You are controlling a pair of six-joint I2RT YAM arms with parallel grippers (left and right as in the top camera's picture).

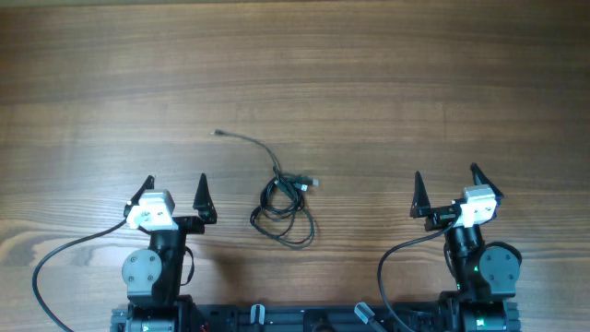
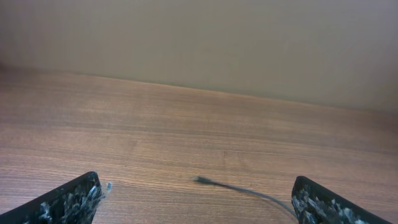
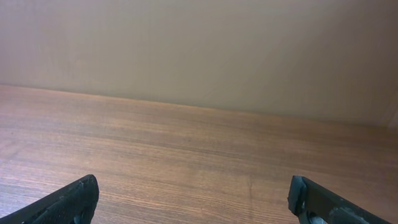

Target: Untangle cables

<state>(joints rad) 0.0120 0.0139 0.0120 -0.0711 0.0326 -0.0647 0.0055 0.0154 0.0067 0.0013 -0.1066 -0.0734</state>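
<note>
status: untangling not yet begun, judging by the layout. the cables [image 1: 283, 207] lie in one small knot of overlapping loops on the table [image 1: 415, 74], between the two arms and somewhat nearer the left one. one thin strand runs out of the knot up and to the left, ending in a tiny plug [image 1: 218, 134]. a second plug [image 1: 312, 182] sits just beside the top of the loops. how many separate wires are in the knot: cannot tell, too thin from overhead.

left gripper [image 1: 176, 180]: fingers spread wide, holding nothing, well apart from the knot. its wrist view shows a cable end lying on the wood ahead, between the two fingertips but beyond them, not touched.
right gripper [image 1: 446, 172]: fingers spread wide, holding nothing. its wrist view shows only bare wood, no cable.

left to do, as i judge it: everything. pin or lift one strand, draw the other free, lay them apart. the loose strand toward the upper left looks like the easiest first hold.

surface: brown wood-grain tabletop, matte, flat, nothing else on it besides the cables. the thicker black arm leads [image 1: 55, 267] curve along the near edge by the bases and are not part of the job.
room: a plain beige wall [image 3: 199, 43] stands behind the far edge of the table. lighting is even, with no hard shadows.
</note>
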